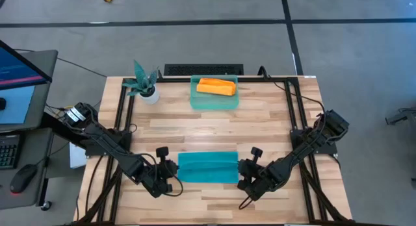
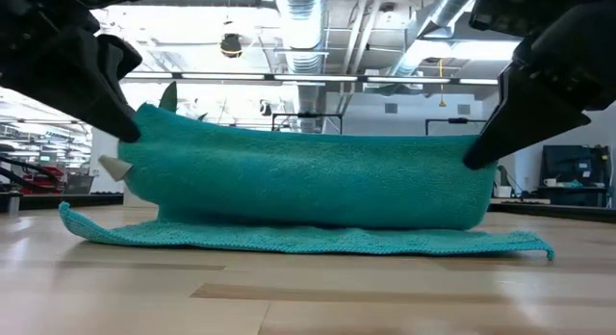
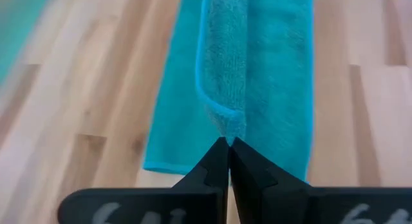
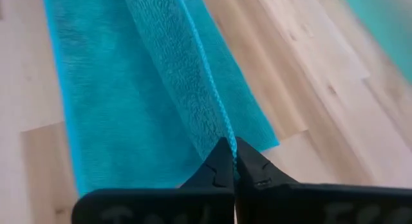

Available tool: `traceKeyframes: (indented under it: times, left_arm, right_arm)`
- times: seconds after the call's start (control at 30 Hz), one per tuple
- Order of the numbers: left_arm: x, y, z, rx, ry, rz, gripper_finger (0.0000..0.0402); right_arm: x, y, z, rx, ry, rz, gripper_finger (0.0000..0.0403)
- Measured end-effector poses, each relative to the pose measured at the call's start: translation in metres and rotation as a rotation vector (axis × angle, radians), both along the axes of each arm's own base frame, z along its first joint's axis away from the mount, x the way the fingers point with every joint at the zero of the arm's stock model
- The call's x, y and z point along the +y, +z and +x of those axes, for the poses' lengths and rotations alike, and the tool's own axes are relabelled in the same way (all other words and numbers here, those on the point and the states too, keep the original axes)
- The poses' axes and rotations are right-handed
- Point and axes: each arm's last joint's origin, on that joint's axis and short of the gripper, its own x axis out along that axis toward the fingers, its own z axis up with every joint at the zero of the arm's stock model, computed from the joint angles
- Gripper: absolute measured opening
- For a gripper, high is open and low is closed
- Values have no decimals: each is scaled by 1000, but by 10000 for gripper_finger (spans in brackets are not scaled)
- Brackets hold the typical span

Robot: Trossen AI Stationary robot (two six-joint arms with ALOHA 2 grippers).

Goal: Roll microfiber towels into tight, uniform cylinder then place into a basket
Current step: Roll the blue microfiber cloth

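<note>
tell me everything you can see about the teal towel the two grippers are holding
The teal-blue microfiber towel is a soft, fuzzy cloth on the near part of the light wooden table. Its lower layer lies flat; the near edge is lifted and folded over into a long hump. The left gripper and right gripper are each shut on one end of that raised edge.

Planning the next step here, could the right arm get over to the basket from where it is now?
Probably not yet: the right gripper is shut on the teal towel, as is the left gripper. The bare table toward the basket looks unobstructed, though.
</note>
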Motion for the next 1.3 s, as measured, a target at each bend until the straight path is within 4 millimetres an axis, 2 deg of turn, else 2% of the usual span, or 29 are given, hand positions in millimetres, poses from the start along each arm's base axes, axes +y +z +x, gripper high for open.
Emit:
traceKeyframes:
  times: [0.53,0.73,1.13,1.3]
  left_arm:
    - [-1,-1,0,21,-4,-51,0]
    - [-1,-1,0,21,-4,-50,3]
    - [-1,-1,0,25,-8,-48,83]
    - [0,0,0,10,3,-32,99]
  right_arm:
    - [9,1,2,-22,63,50,16]
    - [10,1,2,-10,69,64,7]
    - [12,2,4,-29,69,104,28]
    - [15,2,6,-32,89,148,45]
